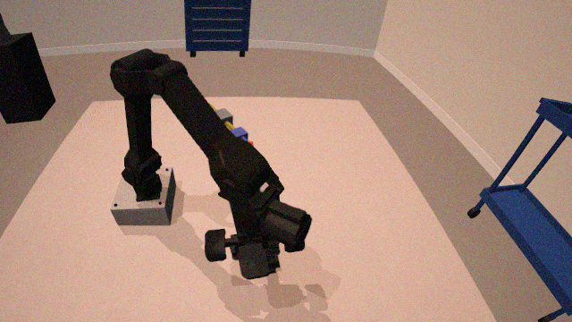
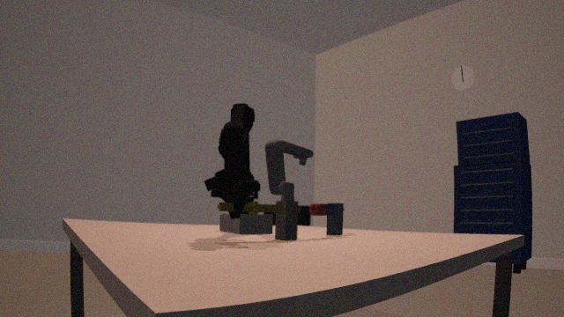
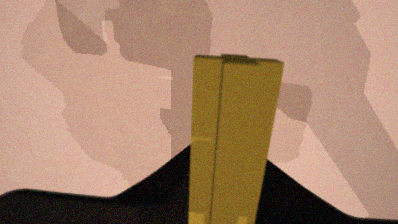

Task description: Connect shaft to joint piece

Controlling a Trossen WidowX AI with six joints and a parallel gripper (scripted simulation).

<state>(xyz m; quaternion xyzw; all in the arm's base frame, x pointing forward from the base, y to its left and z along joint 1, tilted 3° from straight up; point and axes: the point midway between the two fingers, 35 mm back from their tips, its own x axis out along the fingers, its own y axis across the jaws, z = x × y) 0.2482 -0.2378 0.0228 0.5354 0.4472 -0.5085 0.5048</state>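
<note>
The gripper (image 3: 227,175) (image 2: 235,215) is shut on the yellow second shaft (image 3: 240,115) (image 2: 226,206), near its outer end. In the wrist view the bar rises between the dark fingers. The shaft runs level to its tall grey block (image 2: 286,226). The arm hides that block in the top view. The red and blue joint piece (image 2: 318,209) (image 1: 239,132) sits beside the other grey block (image 2: 336,224) (image 1: 224,114). A dark gap shows between the yellow shaft's inner end and the red part. I cannot tell exactly where the opening points.
The arm's grey base (image 1: 140,216) (image 2: 256,224) stands on the pale table (image 1: 357,201) (image 2: 308,273). Off the table are a blue trolley (image 1: 527,224), a blue drawer cabinet (image 1: 217,27) (image 2: 491,176) and a black pedestal (image 1: 24,80) (image 2: 304,217) with a grey arm on it.
</note>
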